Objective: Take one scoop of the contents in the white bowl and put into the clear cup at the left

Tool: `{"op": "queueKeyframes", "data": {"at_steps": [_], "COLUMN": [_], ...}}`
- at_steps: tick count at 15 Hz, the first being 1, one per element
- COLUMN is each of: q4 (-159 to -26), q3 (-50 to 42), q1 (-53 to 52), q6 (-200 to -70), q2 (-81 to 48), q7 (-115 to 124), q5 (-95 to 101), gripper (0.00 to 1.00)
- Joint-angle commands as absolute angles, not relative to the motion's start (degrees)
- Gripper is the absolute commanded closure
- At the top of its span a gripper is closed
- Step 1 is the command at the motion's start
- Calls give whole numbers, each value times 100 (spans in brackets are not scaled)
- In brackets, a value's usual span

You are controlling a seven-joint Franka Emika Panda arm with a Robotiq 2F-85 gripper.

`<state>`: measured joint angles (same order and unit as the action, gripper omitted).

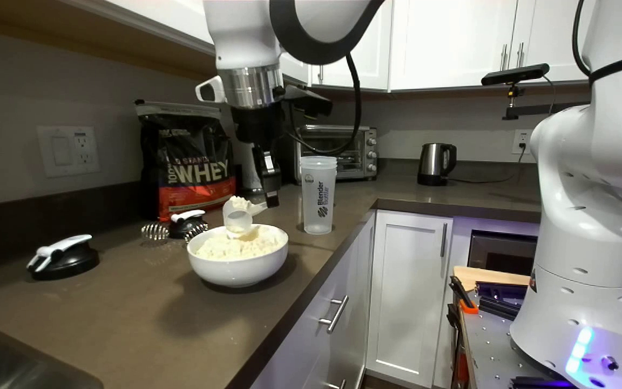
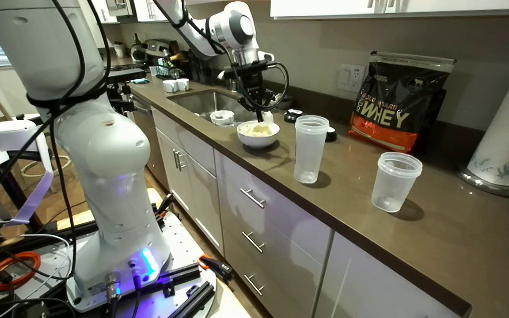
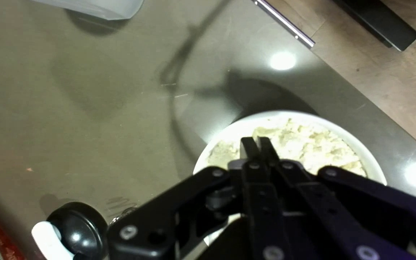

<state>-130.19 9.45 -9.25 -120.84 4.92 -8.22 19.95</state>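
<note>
In an exterior view the jaws of the gripper (image 1: 272, 198) are clenched on the handle of a scoop (image 1: 237, 220), which holds cream powder (image 1: 241, 203) over more of it in the white bowl (image 1: 238, 273), below and left of the frame's centre. The clear cup (image 1: 318, 200) stands upright at mid-frame; a black lid (image 1: 75, 260) lies at lower left.

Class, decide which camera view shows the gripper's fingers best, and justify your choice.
The wrist view: the gripper's fingers are close up there, both tips visible side by side over the white bowl. In both exterior views they look small and dark, hard to tell apart.
</note>
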Motion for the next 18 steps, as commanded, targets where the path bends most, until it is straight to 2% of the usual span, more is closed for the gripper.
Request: {"op": "queueKeyframes", "data": {"at_steps": [1, 18], "q4": [-13196, -13286], "q3": [998, 1126], "q1": [-914, -979], "q6": [-12271, -12201], "q2": [612, 802], "q7": [-416, -134], "q5": [2465, 2812], "gripper": [99, 99]}}
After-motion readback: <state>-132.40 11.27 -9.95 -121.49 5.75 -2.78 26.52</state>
